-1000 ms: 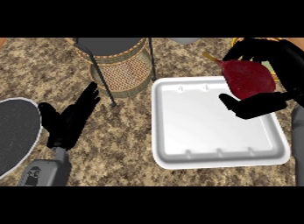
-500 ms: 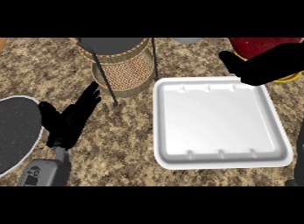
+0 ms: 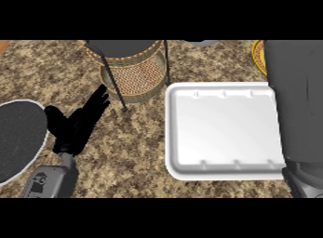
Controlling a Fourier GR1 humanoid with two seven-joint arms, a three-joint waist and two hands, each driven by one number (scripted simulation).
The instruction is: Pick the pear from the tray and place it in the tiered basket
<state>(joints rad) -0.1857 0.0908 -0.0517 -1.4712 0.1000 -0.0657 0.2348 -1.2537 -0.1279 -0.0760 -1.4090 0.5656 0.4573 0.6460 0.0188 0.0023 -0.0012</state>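
Since half a second ago, lost sight of the right hand and the pear past the head view's top edge. Now only the grey right forearm [image 3: 305,107], grown large along the right side and overlapping the right rim of the white tray [image 3: 222,125]. Cannot tell whether the right hand is spread or clamped, nor where the pear is: hidden or out of the view, and not on the visible part of the tray. Left hand [image 3: 74,128] unchanged from the earlier frames. Lies low on the speckled counter [image 3: 143,158], fingers [image 3: 98,100] straight and slightly apart, holding nothing, pointing up and to the right. Grey left forearm [image 3: 54,179] runs down from it to the lower edge. Just to that hand's left, a dark round pan [image 3: 9,139] with a pale rim, close to the thumb side but apart from it. Just beyond its fingertips, the tiered basket [image 3: 139,76]: woven sides, a dark top tier, thin dark legs, one of which comes down to the counter near the fingertips. Tray well to that hand's right, flat on the counter, its upper left corner beside the basket. Farther right again, at the top edge beside the right forearm, part of a yellow-rimmed thing [image 3: 258,56], too little of it showing to name.
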